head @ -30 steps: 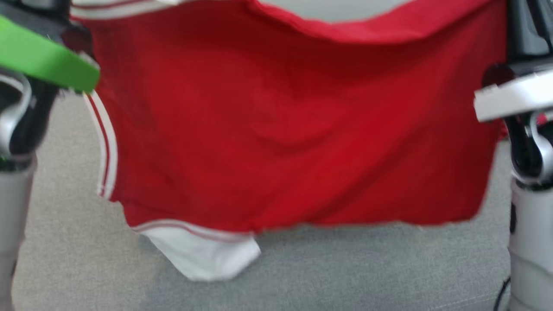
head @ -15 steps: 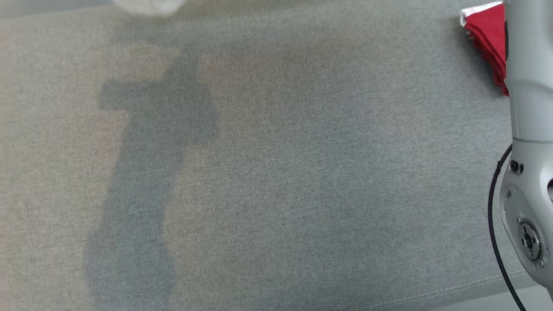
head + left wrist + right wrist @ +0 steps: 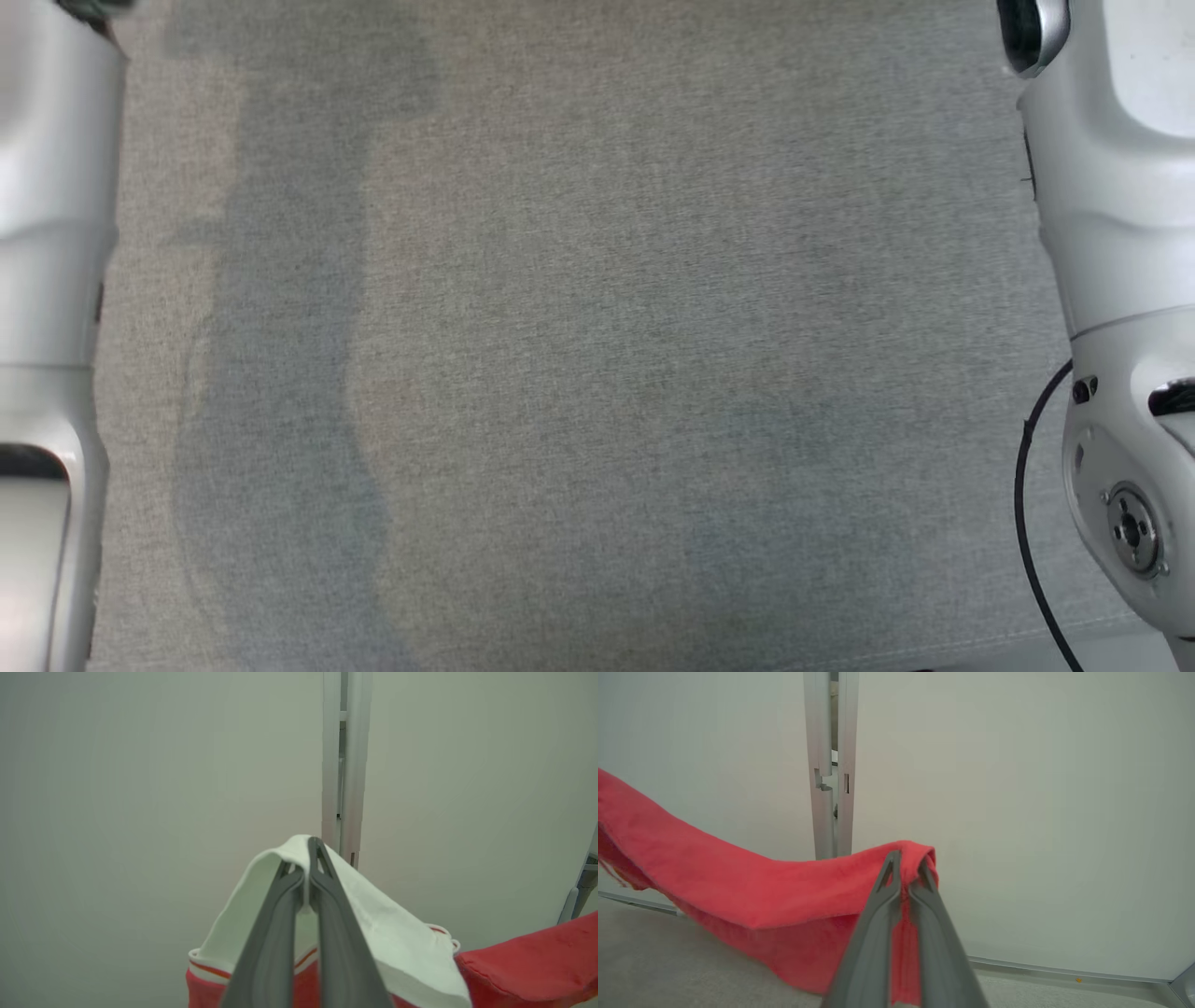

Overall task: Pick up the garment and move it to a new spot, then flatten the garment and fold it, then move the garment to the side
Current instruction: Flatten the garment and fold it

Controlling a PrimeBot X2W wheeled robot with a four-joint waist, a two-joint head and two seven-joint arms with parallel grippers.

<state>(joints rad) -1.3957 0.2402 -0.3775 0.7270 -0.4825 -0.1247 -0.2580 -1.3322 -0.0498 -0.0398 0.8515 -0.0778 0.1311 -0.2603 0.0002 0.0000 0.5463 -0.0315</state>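
The left tool (image 3: 306,861) is pinching the garment (image 3: 392,938) by its white hem; the right tool (image 3: 908,868) is pinching its red corner, cloth sagging between.

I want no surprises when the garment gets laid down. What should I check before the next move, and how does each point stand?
1. Left fingers shut on the white edge of the garment: ok.
2. Right fingers shut on its red edge: ok.
3. Cloth taut between the two grips: not ok, it sags.
4. Lower hem off the grey surface: cannot tell.
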